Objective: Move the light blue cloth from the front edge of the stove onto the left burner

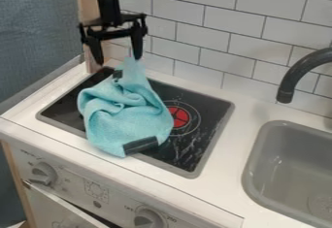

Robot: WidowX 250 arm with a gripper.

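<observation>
Gripper (118, 60) is hanging over the back corner of the cooktop (210, 118), fingers spread well apart, nothing clamped between them as far as I'm seeing. Blue cloth (123, 113) is lying bunched on the cooktop, rising to a narrow peak right under the finger nearer the sink (254, 156). Peak is either touching that fingertip or sitting just beside it; I'm not able to tell which. Cloth's lower edge, with a dark patch (141, 145), is reaching the front rim of the cooktop and the white counter (227, 183). Part of the red burner mark (179, 117) is showing beside the folds. Faucet (301, 72) is standing well apart from all this, tip hanging short of the sink. I'm judging this as the grasp-or-release stage of handling the cloth; one frame isn't settling which. If I'm going for a grip, the move is calling for centering both fingers over the peak, lowering a little, then closing. If I'm letting go, it's calling for a straight lift, watching that fingertip for snagging.
</observation>
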